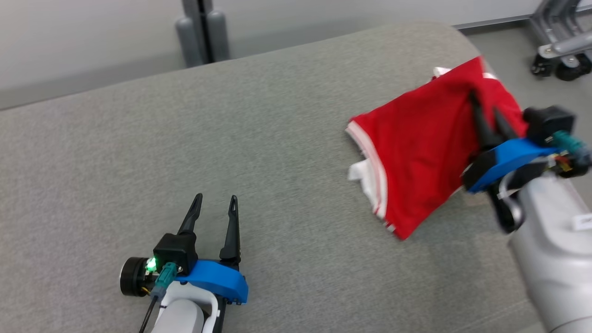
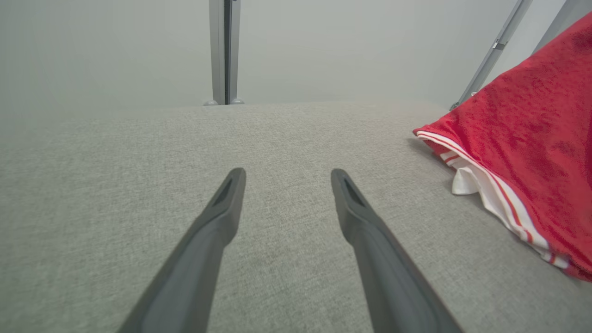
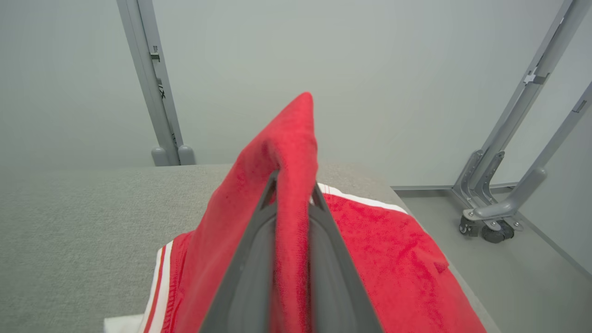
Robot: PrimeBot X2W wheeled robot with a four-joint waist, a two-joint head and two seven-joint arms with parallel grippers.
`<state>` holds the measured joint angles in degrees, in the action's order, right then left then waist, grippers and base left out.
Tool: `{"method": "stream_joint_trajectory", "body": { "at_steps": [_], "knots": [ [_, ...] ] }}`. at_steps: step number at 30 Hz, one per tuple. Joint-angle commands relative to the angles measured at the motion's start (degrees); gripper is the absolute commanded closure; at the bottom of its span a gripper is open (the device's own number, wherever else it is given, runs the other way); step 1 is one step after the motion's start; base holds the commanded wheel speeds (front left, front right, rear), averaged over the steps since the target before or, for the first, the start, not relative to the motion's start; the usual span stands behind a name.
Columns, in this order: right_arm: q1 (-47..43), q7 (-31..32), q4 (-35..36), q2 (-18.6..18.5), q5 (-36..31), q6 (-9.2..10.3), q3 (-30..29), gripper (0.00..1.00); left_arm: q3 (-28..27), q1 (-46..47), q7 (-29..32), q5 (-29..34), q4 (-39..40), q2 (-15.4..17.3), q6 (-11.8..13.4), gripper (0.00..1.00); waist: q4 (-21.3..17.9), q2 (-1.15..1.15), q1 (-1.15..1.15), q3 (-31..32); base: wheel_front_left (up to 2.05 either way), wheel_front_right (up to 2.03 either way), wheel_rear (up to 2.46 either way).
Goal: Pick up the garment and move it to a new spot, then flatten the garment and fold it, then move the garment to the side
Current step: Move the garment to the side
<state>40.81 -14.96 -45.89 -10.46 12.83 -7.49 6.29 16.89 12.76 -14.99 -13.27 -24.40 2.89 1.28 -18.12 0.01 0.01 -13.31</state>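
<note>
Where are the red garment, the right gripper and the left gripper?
red garment (image 1: 416, 152), head view, middle of its red cloth.
right gripper (image 1: 484, 104), head view, between its fingertips, shut on a raised fold.
left gripper (image 1: 216, 198), head view, between its open fingertips.

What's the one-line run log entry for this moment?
right tool: shut on red garment, fold pinched up | left tool: open, empty, above grey surface
</note>
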Motion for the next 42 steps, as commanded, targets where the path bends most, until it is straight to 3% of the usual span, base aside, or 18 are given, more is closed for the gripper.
{"method": "stream_joint_trajectory", "body": {
  "at_steps": [1, 10, 14, 16, 17, 20, 25, 35, 42],
  "knots": [
    [1.95, -0.26, -0.94, -1.46, -0.83, 0.00, -1.39, 1.00, -0.19, 1.20, -0.26, 0.22, 0.01, -0.01, 0.13, 0.00, 2.61, -0.01, -0.01, -2.29, 0.00, 0.00, 0.00],
    [9.52, -0.26, -10.87, -13.00, -12.03, 0.00, -14.77, 1.00, 1.35, 3.65, -0.26, 0.56, 1.01, -0.01, 0.74, 0.00, 8.63, -0.01, -0.01, -7.22, 0.00, 0.00, 0.00],
    [10.88, -0.25, -13.45, -16.50, -16.93, 0.00, -21.84, 1.00, 1.68, 4.89, -0.26, 0.93, 1.22, -0.01, 0.99, 0.00, 10.58, -0.01, -0.01, -9.44, 0.00, 0.00, 0.00],
    [11.39, -0.27, -14.67, -17.59, -19.37, 0.00, -26.10, 0.21, 1.80, 5.38, -0.26, 1.12, 1.30, 0.00, 1.27, 0.00, 11.27, -0.01, -0.01, -10.37, 0.00, 0.00, 0.00],
    [11.68, -0.27, -14.28, -18.01, -21.01, 0.00, -28.14, 0.00, 1.89, 5.62, -0.26, 1.27, 1.40, -0.01, 1.33, 0.00, 11.59, -0.01, -0.01, -10.77, 0.00, 0.00, 0.00],
    [11.69, -0.25, -12.52, -17.26, -25.02, 0.00, -34.43, 0.00, 1.58, 5.76, -0.26, 1.36, 1.41, 0.04, 1.55, 0.00, 12.06, -0.01, -0.01, -11.41, 0.00, 0.00, 0.00],
    [10.83, -0.25, -5.18, -12.43, -28.56, 0.00, -37.85, 0.00, 0.84, 5.75, -0.19, 1.52, 1.76, 0.14, 1.87, 0.00, 12.35, -0.01, -0.01, -11.29, 0.00, 0.00, 0.00],
    [2.11, -0.23, 10.81, -0.50, -17.63, 0.00, -22.77, 0.00, -1.36, 4.39, -0.20, 0.81, 3.76, -0.01, 3.12, 0.00, 12.90, -0.01, -0.01, -8.51, 0.00, 0.00, 0.00],
    [-8.00, -0.22, 15.96, 5.11, -11.56, 0.00, -16.25, 0.00, -2.48, 2.72, -0.20, 0.16, 4.36, 0.00, 3.34, 0.00, 14.57, -0.01, -0.01, -5.12, 0.00, 0.00, 0.00]
  ]
}}
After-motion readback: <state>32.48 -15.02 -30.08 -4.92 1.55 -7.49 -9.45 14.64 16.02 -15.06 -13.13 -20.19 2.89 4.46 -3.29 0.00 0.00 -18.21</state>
